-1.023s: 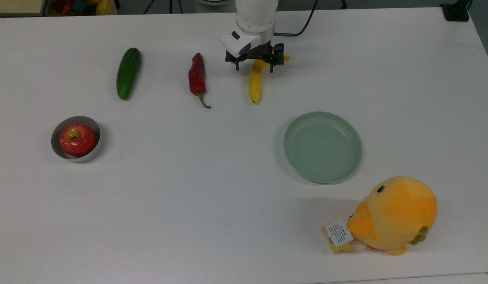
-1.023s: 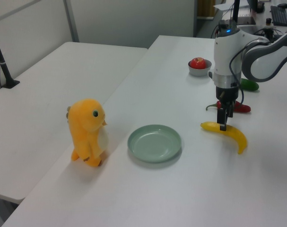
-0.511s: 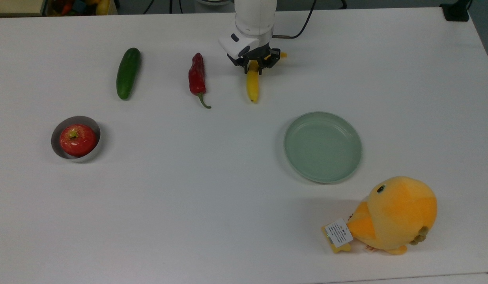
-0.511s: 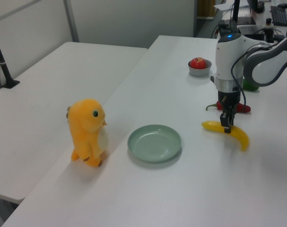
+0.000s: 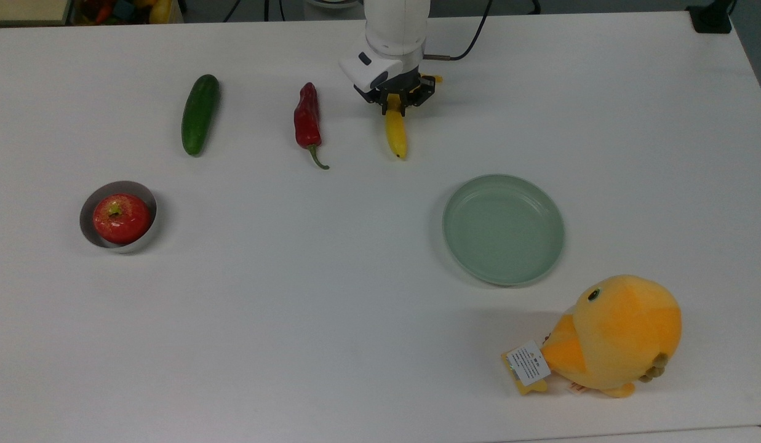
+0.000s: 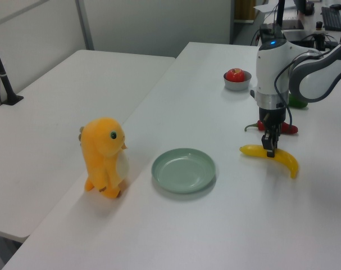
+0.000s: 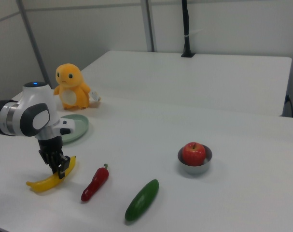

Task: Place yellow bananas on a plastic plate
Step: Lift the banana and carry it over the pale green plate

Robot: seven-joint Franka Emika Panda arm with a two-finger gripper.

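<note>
The yellow banana [image 5: 397, 132] lies at the back of the white table, its free end pointing toward the top view's bottom and its stem tip poking out behind the gripper. My gripper [image 5: 394, 103] is shut on the banana near its upper half, and its black fingers pinch it from both sides. In the left view the gripper [image 6: 269, 151] grips the banana [image 6: 283, 160] near its middle. The right view has the gripper [image 7: 61, 170] over the banana [image 7: 46, 182]. The pale green plate [image 5: 503, 229] sits empty, down and to the top view's right of the banana.
A red chilli pepper [image 5: 307, 120] lies just to the top view's left of the banana, with a cucumber [image 5: 200, 114] further left. A red apple [image 5: 122, 217] sits in a silver bowl [image 5: 87, 204]. A yellow-orange plush chick [image 5: 620, 332] stands below the plate.
The fingers went from wide open around the banana to shut on it. The banana then shifted slightly toward the top view's top and turned a little.
</note>
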